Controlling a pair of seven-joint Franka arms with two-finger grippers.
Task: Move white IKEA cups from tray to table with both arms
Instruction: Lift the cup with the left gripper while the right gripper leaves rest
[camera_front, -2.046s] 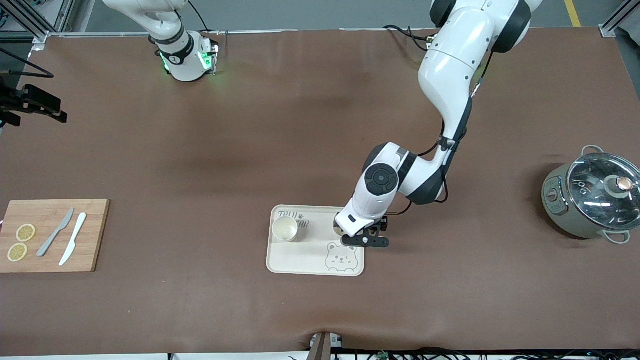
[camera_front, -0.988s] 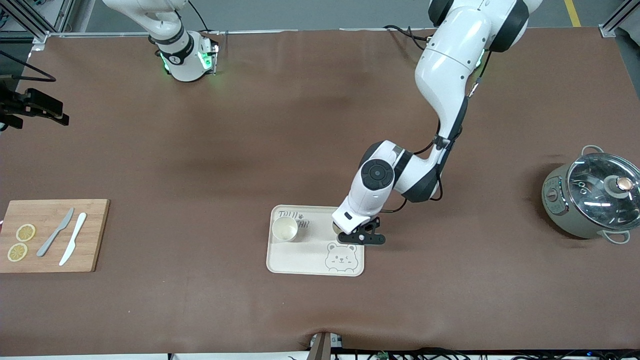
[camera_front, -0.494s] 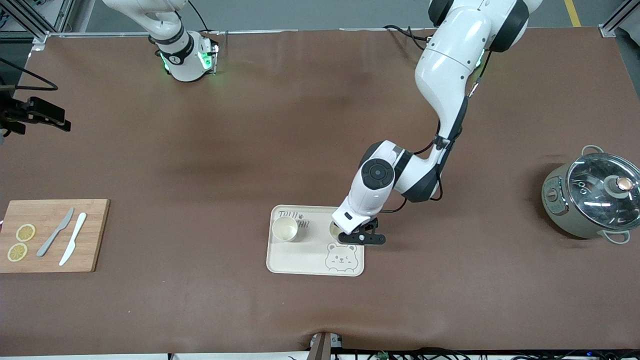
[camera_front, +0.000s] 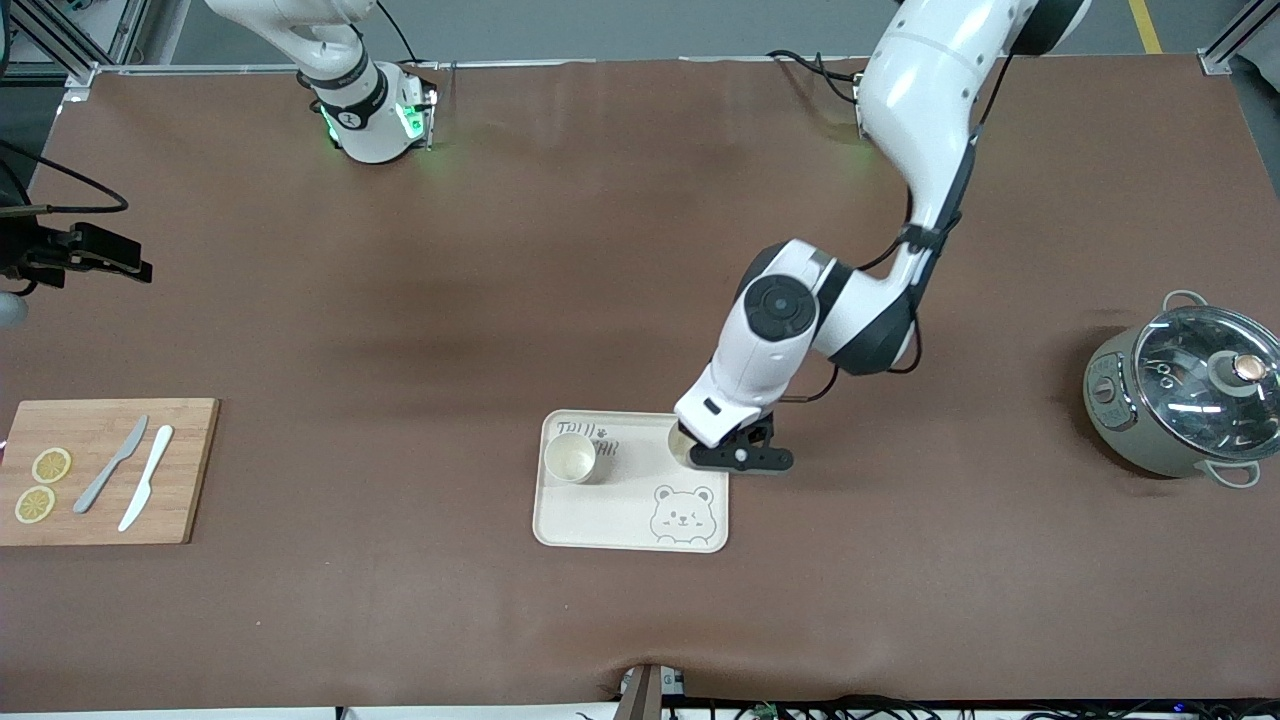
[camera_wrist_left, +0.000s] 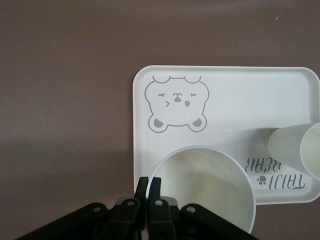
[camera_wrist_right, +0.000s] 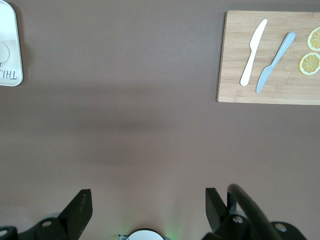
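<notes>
The white IKEA cups are split: one cup (camera_front: 570, 458) stands free on the tray (camera_front: 630, 530) toward the right arm's end, beside the lettering, and the other cup (camera_wrist_left: 205, 187) is pinched by its rim in my left end effector (camera_front: 738, 452), over the tray's corner toward the left arm's end. In the left wrist view the two fingers (camera_wrist_left: 150, 192) are clamped tight on the wall of that cup, one inside and one outside. It looks raised off the tray, though I cannot be sure how far.

For this step I judge a thin rim pinch wants care: I would lift straight until the base clears the tray's raised edge, keep the cup level, then carry it over bare surface (camera_front: 900, 560) toward the left arm's end and lower it fully before letting go.

My right end effector (camera_wrist_right: 145, 210) waits with its fingers spread wide, empty, above bare surface near the cutting board (camera_wrist_right: 270, 55). The pot (camera_front: 1180, 400) sits well apart.
</notes>
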